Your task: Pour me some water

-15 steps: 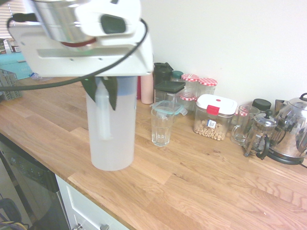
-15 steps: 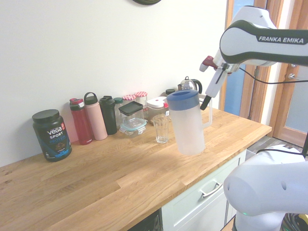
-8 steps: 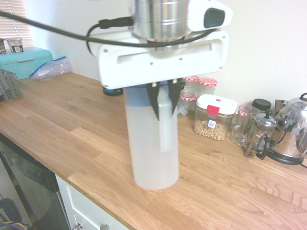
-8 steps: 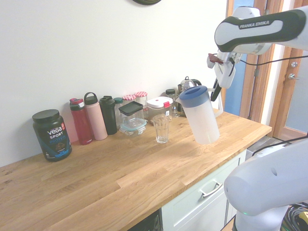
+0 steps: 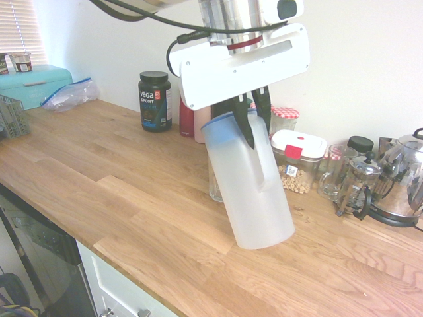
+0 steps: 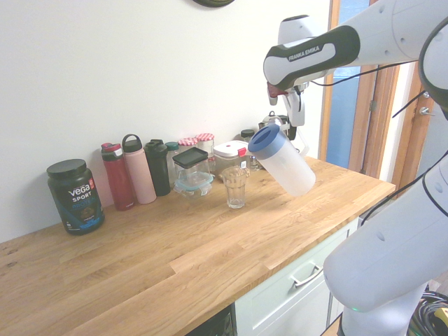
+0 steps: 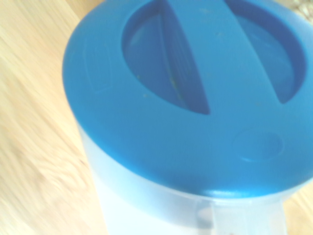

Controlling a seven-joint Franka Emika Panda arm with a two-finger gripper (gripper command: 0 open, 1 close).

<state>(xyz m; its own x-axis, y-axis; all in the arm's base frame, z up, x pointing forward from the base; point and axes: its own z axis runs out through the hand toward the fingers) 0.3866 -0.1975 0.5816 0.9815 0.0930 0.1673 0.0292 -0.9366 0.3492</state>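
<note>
From here I see the gripper pinched shut on the handle of the tall frosted pitcher, holding it up over the wooden counter. The pitcher tilts, its blue lid leaning toward the clear ribbed glass, which stands upright on the counter. The lid looks to be near the glass and higher than its rim, though how well they line up is hard to judge from where I stand. I can't make out any water through the cloudy plastic. Along the wall stand a dark Vega tub, a red bottle, a pink bottle and a white-lidded container with small rings inside.
</note>
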